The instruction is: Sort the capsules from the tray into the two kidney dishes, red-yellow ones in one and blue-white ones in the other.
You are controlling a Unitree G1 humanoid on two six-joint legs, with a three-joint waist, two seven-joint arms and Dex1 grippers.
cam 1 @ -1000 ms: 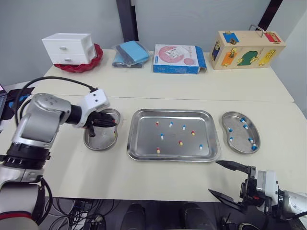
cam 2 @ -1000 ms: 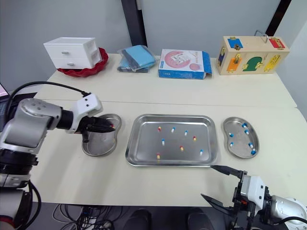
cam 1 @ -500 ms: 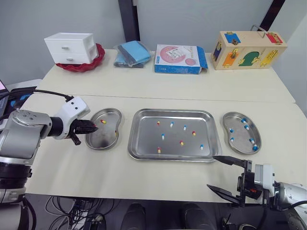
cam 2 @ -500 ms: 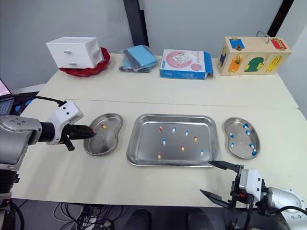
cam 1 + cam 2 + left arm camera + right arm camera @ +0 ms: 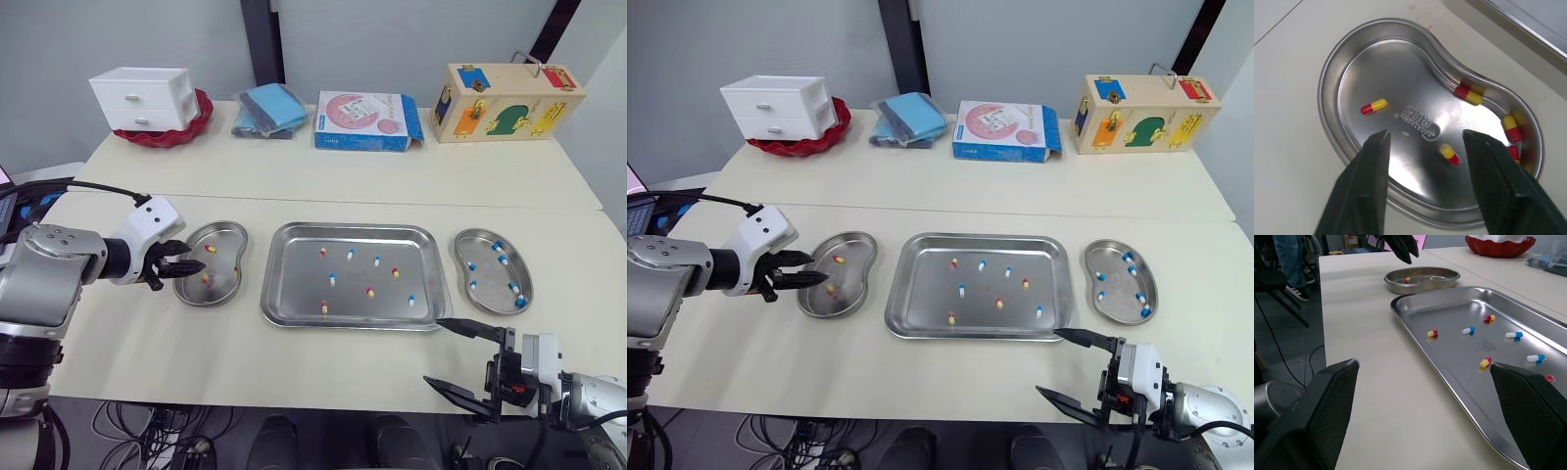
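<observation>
Silver-grey left arm (image 5: 49, 269), white wrist housing (image 5: 147, 225) (black cable (image 5: 98, 187) attached), black jaws.

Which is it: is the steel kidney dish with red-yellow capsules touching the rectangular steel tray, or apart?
Apart. The left eye view shows a strip of cream table between the kidney dish and the tray.

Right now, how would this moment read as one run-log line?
left gripper: jaws open at left dish rim | right gripper: jaws open, clear of tray | tray: mixed capsules remain | right dish: blue-white
</observation>
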